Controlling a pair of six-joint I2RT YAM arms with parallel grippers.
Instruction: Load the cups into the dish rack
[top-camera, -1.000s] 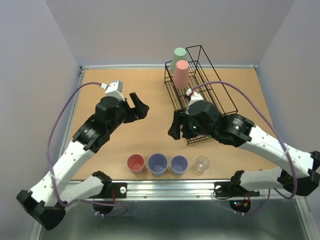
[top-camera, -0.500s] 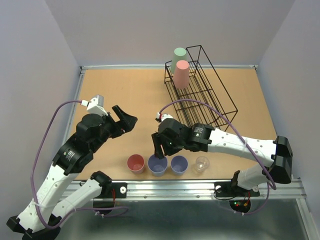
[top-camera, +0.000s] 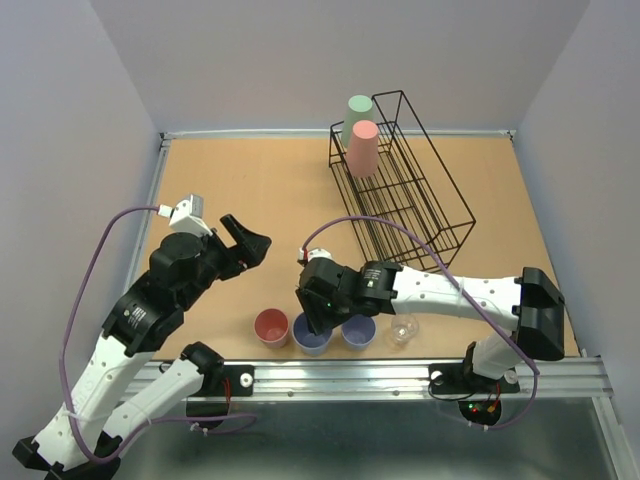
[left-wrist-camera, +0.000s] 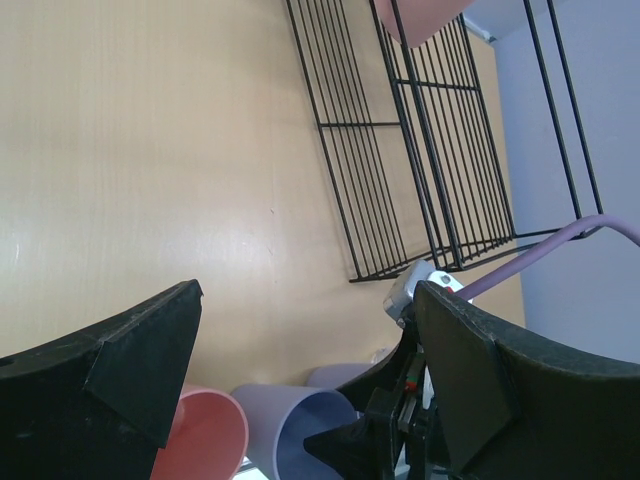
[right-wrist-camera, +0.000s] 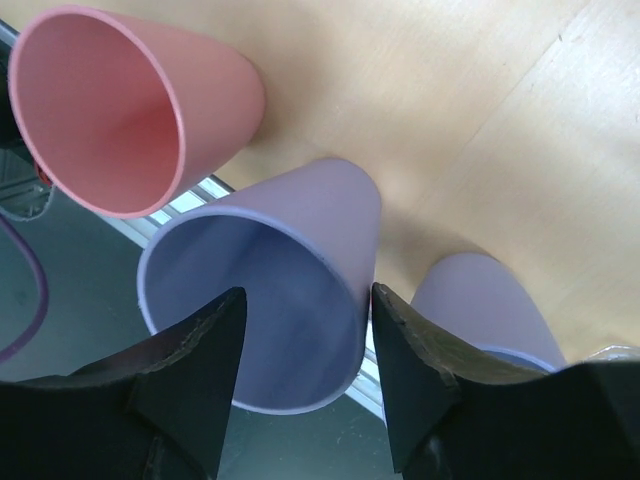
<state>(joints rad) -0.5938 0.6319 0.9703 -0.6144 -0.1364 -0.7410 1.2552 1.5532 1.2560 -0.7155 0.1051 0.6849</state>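
Right wrist: lavender cup (right-wrist-camera: 300, 230) between right jaws, half open, nothing gripped; left jaws wide, empty.

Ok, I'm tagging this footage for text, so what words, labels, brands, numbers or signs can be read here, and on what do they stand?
No text can be read in any view.
The salmon-red plastic cup, lavender-blue plastic cup, pale green plastic cup and black thin-wire dish rack are plain.
The white arm link shows no legible print.
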